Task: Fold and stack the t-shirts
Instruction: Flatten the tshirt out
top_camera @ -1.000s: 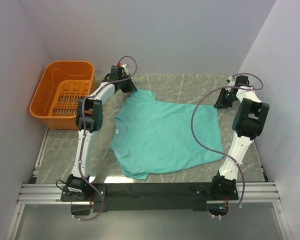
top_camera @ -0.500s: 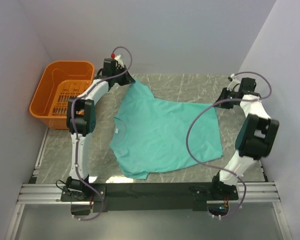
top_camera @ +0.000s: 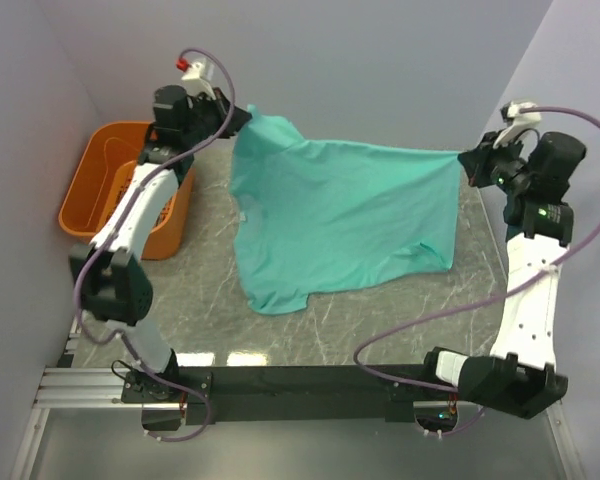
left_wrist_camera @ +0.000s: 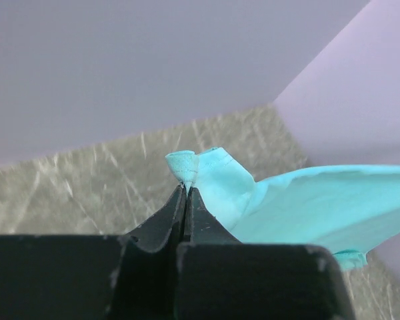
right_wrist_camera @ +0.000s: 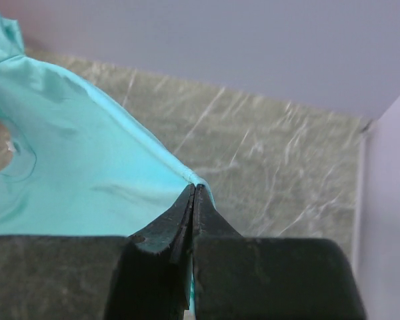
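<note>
1. T-shirt (top_camera: 345,215), teal, one only in view: it hangs mid-air over the table (top_camera: 380,320), held by its far edge between both arms. Judged early in the task.
2. Nearest part: the near sleeve (top_camera: 275,295) and the low edge of the cloth droop to the marble top and seem to touch it. I cannot tell for sure from the top view.
3. Middle: the cloth slopes up from there as a single open layer. No crease, no fold line, nothing doubled over, so zero folds are done.
4. Far right: the right gripper (top_camera: 467,160) has its fingers pinched tight on the far hem corner. The right wrist view shows the cloth edge running straight into the closed tips.
5. Far left: the left gripper (top_camera: 242,118) has its fingers closed on a small bunched tip of the far sleeve, clear in the left wrist view. The edge between the two grips is pulled nearly straight.
6. Far-left corner: the orange basket (top_camera: 100,180) sits beside the left arm, apart from the shirt. Part of its inside is hidden by the arm.
7. Left to do, as I judge it:
   - bring the held far edge over toward the near edge for a first fold
   - fold again to a compact shape
   - set it down as the stack
</note>
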Robot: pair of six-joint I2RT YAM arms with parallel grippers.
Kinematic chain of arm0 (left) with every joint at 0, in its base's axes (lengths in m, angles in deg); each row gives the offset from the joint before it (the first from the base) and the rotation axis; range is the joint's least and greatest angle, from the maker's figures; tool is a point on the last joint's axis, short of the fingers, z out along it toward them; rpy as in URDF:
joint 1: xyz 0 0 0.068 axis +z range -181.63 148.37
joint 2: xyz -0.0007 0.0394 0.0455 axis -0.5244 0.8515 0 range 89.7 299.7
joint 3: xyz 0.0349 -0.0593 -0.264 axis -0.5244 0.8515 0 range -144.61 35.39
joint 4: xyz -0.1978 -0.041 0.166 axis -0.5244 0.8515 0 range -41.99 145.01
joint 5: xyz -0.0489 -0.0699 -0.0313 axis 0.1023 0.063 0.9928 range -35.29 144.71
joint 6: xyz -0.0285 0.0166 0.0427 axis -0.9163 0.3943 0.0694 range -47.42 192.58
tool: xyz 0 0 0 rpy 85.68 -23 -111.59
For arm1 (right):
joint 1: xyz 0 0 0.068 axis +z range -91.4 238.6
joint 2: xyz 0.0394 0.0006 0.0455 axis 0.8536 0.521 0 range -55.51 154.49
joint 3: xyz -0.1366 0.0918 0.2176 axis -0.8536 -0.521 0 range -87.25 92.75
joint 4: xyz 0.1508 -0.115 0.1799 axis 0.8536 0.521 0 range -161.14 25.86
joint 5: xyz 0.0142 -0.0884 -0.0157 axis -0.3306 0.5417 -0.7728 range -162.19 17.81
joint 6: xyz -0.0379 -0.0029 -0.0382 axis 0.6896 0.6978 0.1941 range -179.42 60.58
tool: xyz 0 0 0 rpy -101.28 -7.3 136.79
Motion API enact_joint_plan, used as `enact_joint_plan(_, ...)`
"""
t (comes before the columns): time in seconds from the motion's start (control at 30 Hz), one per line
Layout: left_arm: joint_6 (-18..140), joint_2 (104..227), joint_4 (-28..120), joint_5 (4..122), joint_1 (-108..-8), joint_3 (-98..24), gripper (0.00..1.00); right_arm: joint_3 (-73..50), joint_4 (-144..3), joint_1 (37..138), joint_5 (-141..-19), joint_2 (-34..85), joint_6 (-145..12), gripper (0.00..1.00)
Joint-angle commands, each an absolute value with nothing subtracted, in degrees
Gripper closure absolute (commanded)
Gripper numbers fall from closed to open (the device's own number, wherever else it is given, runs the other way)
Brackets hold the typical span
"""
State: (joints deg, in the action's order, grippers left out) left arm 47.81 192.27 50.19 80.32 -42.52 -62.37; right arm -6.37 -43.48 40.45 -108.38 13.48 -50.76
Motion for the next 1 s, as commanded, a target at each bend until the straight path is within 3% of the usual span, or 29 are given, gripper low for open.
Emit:
enact_joint_plan(0.0,50.34,179.38,45.29,78.98,-42.26,-62.0,1.0,2.28,-41.26,39.71,-106.83,8.22,-50.54,1.0)
enact_joint_plan(0.27,48.94,160.74,47.3,73.88,-42.26,-69.81,1.0,17.32,-39.32,36.63,-104.37,-1.18,-55.99,1.0)
enact_joint_plan(0.57,48.67,153.61,49.77,69.22,-42.26,-75.89,1.0,30.34,-37.92,36.54,-98.13,-5.06,-60.91,1.0)
enact_joint_plan(0.77,50.08,153.69,49.33,68.08,-42.26,-70.45,1.0,24.74,-39.75,36.54,-99.0,-4.53,-61.53,1.0)
enact_joint_plan(0.97,49.47,156.67,44.42,68.86,-42.26,-59.9,1.0,7.78,-46.42,36.63,-102.16,-3.74,-61.09,1.0)
